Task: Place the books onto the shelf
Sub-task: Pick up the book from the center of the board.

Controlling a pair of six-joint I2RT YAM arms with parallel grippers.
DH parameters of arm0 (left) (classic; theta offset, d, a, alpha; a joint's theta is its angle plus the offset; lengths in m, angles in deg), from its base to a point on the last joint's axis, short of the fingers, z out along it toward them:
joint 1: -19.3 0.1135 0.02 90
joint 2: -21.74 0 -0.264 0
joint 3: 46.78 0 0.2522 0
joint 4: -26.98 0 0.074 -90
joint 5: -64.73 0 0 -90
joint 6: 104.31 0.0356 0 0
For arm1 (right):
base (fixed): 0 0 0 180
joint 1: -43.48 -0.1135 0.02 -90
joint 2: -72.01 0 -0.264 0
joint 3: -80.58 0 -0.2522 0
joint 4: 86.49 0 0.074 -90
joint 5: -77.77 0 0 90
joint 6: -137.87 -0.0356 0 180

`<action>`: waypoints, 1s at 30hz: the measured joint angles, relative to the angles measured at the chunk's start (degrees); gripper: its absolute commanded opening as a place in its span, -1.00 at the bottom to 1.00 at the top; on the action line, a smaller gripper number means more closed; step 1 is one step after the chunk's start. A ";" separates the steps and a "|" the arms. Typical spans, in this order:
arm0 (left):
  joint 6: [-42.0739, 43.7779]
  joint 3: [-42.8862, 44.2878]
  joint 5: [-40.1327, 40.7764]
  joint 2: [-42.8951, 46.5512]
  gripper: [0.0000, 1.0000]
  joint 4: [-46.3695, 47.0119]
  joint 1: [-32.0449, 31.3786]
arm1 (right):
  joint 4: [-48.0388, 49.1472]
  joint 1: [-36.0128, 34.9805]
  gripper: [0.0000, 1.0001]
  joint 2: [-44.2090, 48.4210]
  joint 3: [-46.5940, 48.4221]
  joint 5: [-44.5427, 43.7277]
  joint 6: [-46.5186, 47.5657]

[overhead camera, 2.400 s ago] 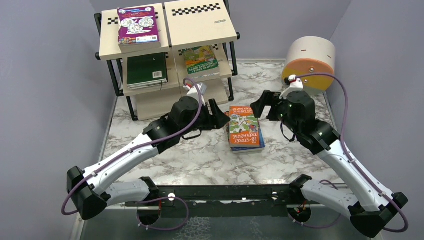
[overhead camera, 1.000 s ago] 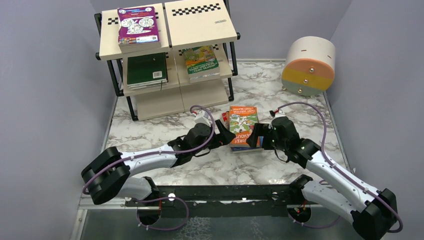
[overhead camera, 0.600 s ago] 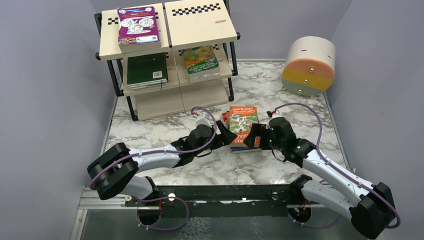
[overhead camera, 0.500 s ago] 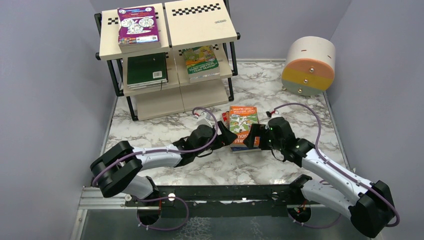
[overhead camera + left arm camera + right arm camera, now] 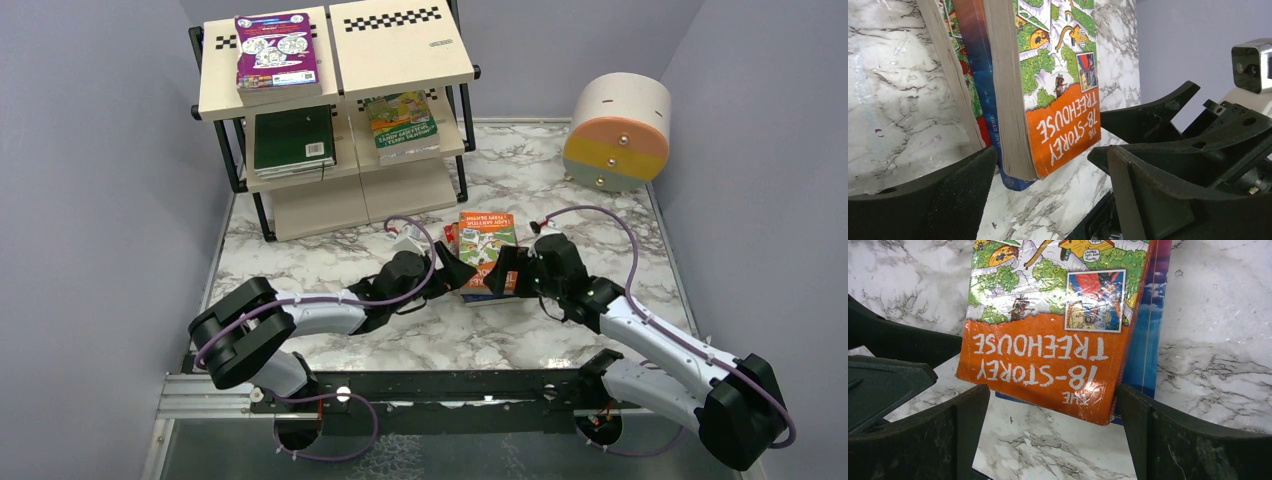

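- Both arms have dropped from a raised pose to lie low over the table, and they have closed in on the near end of the pile of books (image 5: 487,250) over the last couple of seconds.
- The left gripper (image 5: 452,272) sits at about 9 o'clock of that end and the right gripper (image 5: 505,270) at about 3 o'clock.
- Fingers on both are spread wide. In the wrist views the orange-covered top book lies between them, and no pad is clamped on it.
- The pile has not shifted. It lies flat just right of the table's middle, several books deep.
- My reading is that a grasp on the top book is about to begin, with the lift to the shelf (image 5: 400,45) left to do.
- The shelf stands at 11 o'clock and already holds a purple book (image 5: 276,50), a dark green book (image 5: 292,140) and a light green book (image 5: 402,120).
- The table (image 5: 330,260) is white marble with grey veins.
- A round drum (image 5: 616,130) rests at 2 o'clock, and plain lilac-grey walls close three sides.
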 measured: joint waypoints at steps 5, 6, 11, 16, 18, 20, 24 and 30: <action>-1.07 -1.49 -0.17 -1.97 0.49 2.97 0.59 | 2.43 0.00 0.93 -0.48 -1.51 0.39 -0.02; -1.29 -1.68 -0.24 -2.64 0.49 3.50 0.81 | 2.89 0.00 0.93 -0.66 -1.68 0.52 -0.04; -2.49 -3.19 -1.40 -5.22 0.49 6.93 1.60 | 5.05 0.00 0.93 -1.44 -2.03 1.81 -0.07; -3.69 -4.92 -2.58 -7.78 0.49 12.55 2.16 | 7.17 0.00 0.93 -2.14 -2.03 3.19 -0.04; -4.17 -5.60 -3.04 -8.57 0.48 15.15 2.34 | 8.02 0.00 0.92 -2.34 -2.12 3.74 -0.04; -4.55 -5.99 -3.30 -9.27 0.47 17.46 2.45 | 9.03 0.00 0.92 -2.43 -2.47 4.33 -0.04; -5.60 -6.62 -4.17 -11.93 0.41 23.76 2.84 | 10.84 0.00 0.92 -2.58 -3.26 5.16 -0.04; -7.19 -7.15 -5.49 -17.11 0.36 30.93 3.69 | 12.90 0.00 0.92 -3.10 -3.89 6.21 -0.04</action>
